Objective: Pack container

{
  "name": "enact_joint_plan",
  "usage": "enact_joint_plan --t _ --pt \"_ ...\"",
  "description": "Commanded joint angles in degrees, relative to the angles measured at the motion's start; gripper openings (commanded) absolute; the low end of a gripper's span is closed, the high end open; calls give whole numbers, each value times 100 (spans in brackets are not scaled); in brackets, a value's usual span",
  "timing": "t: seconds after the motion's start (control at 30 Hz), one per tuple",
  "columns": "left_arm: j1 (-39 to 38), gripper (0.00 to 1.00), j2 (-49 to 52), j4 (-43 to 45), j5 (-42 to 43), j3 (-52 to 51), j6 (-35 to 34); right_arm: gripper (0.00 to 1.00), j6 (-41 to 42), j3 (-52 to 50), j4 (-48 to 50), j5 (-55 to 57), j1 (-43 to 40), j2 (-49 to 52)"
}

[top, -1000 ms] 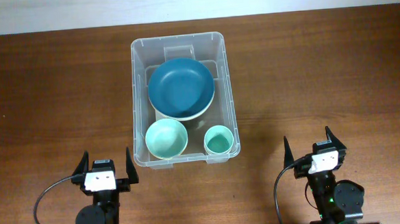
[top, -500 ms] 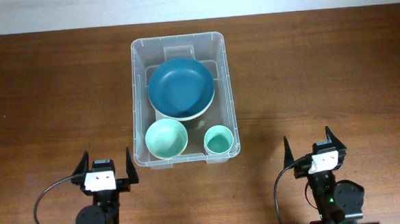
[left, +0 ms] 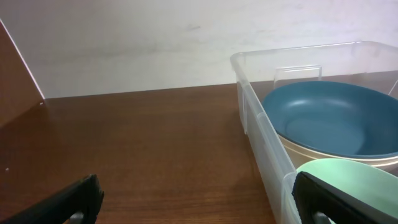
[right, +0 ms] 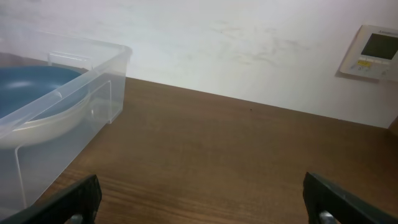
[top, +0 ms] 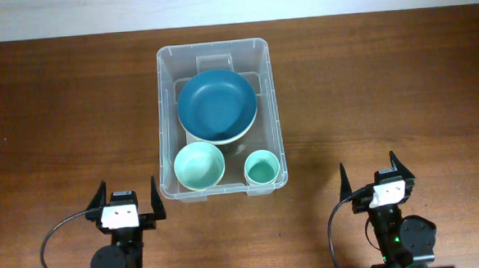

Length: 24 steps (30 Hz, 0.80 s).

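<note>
The container point(top: 164, 113) sits on the brown wooden table point(top: 57, 102), toward its far edge and about midway across. It is a clear bin with rounded corners, its long side running away from the arms.

Inside, a wide blue bowl point(top: 217, 105) takes up the far half. It rests in a cream bowl point(top: 233, 138) that shows only as a thin crescent along the near side; the rest is covered. In the near half a mint bowl point(top: 199, 166) stands on the left and a small teal cup point(top: 261, 167) on the right, close together but apart. Through the clear plastic the bottom of the bin is hard to read, and I cannot make out any marking there.

The left gripper point(top: 127, 187) is near the container's near-left corner, its fingers spread wide with nothing between them. Its wrist camera catches only the finger stubs at the lower corners. The bin is cut off at the right there, with the mint bowl's rim partly hidden behind one finger.

The right gripper point(top: 368, 165) stands well apart from the bin on the right, likewise gaping and empty. From its wrist the container shows only as one corner at the left, the blue bowl blurred through the plastic. On the pale wall point(right: 217, 37) a small panel point(right: 375, 52) hangs at the right — its screen too small to read.
</note>
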Motion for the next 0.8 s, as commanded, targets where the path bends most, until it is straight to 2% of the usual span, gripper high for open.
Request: enact_joint_plan --t 0.0,0.77 --pt "17 100 -44 -9 -20 -22 74 99 -35 -26 -39 -52 -33 -44" --pt "17 100 -39 -9 -20 -22 74 99 -35 -26 -39 -52 -33 -44"
